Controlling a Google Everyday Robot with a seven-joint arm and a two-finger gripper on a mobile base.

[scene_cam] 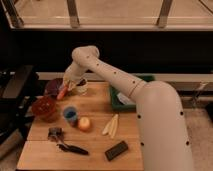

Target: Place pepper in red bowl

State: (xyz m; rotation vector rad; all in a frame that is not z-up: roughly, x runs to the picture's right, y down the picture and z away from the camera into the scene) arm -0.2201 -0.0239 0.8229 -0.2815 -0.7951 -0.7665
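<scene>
Camera view — gripper (66, 88) clamped on pepper (62, 92), above table's far-left, w/ red bowl (44, 108) just below-left.

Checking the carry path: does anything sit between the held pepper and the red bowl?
Nothing visible does. The gripper holds the pepper above the table's back left, beside the dark purple bowl. The red bowl lies just below-left; the blue cup stands off to its right.

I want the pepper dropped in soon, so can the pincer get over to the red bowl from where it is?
Probably yes: the pincer holds the pepper just above and right of the red bowl, with nothing between them.
</scene>
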